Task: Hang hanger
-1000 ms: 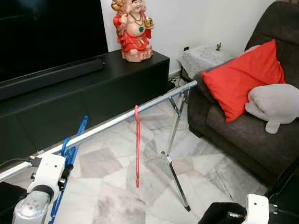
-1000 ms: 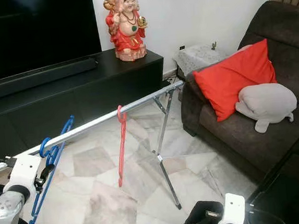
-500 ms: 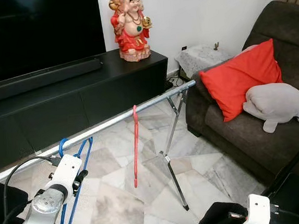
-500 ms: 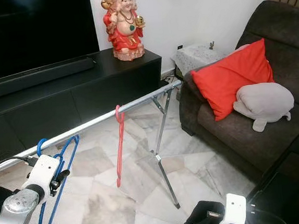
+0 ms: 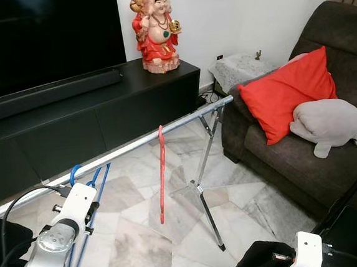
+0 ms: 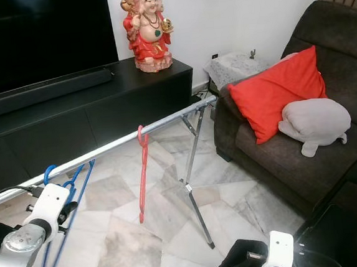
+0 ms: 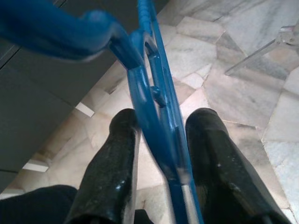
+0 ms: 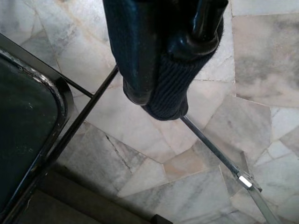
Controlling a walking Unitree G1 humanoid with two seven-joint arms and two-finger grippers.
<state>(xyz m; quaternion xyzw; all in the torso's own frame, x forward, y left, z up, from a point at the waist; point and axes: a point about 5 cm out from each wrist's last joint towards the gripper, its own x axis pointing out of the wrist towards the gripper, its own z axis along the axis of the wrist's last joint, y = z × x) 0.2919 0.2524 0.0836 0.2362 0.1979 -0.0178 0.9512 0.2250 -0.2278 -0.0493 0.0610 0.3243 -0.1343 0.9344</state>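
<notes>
A: So, biggest first? Sofa (image 5: 305,153) on the right with a red cushion (image 5: 288,96), black TV cabinet (image 5: 89,110) at the far side, statue (image 5: 155,29) on top of it.

B: Yep. Then the metal rail (image 5: 165,129) running from near left to far right. Red hanger (image 5: 162,172) hangs mid-rail.

A: And the blue hanger (image 5: 86,191)?

B: Near left, hook now over the rail. A second ago it was held higher and tilted along the rail; it has since dropped to hang roughly straight down.

A: Left gripper (image 7: 161,154)?

B: Fingers (image 7: 112,163) sit either side of the blue frame, spread a little wider than it, gap on one side. Looks like loosening, not a firm clamp.

A: So task nearly done?

B: I'd judge so: hook seated, release and pull-back remain.

A: Right gripper (image 8: 163,60)?

B: Low near right, idle; closed around some dark knit cloth (image 8: 166,100).
</notes>
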